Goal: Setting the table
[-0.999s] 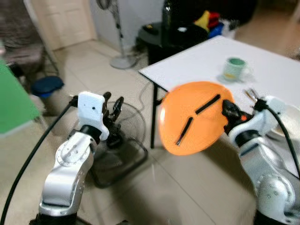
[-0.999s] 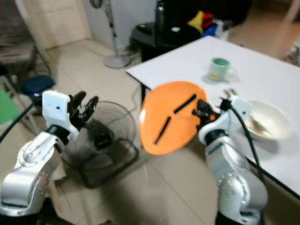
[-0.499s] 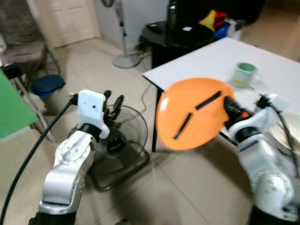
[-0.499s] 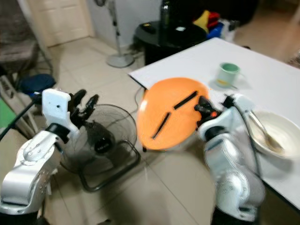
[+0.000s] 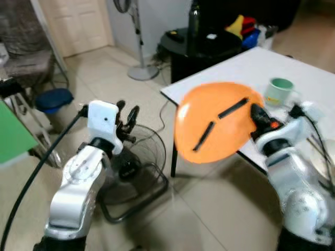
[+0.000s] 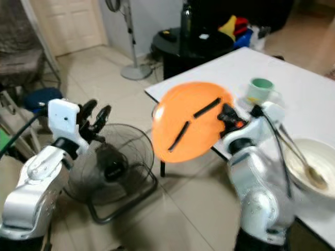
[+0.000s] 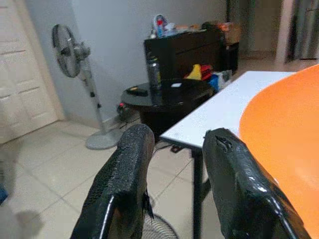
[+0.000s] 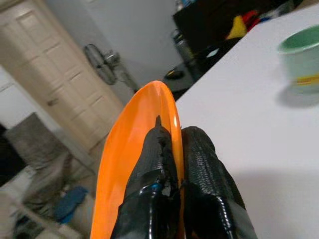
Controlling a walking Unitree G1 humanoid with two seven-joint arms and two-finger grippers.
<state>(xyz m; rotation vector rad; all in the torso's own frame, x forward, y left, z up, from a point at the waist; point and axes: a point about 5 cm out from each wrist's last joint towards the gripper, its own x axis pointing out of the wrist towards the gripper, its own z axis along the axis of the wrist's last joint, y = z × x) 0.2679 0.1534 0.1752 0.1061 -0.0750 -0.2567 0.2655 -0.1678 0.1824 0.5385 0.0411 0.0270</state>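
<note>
Right wrist view shows the right gripper (image 8: 174, 164) pinching the rim of the orange plate (image 8: 129, 164), one black finger on each face. In the left eye view that plate (image 5: 214, 123) stands on edge at the corner of the white table (image 5: 235, 68), a green mug (image 5: 279, 90) at its 2 o'clock. The left gripper (image 5: 125, 117) hovers with fingers spread and empty above a floor fan (image 5: 133, 167) at 8 o'clock of the plate

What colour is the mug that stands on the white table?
The mug is pale green with a darker green inside; the right wrist view shows it best, with a yellow band near its base.
</note>
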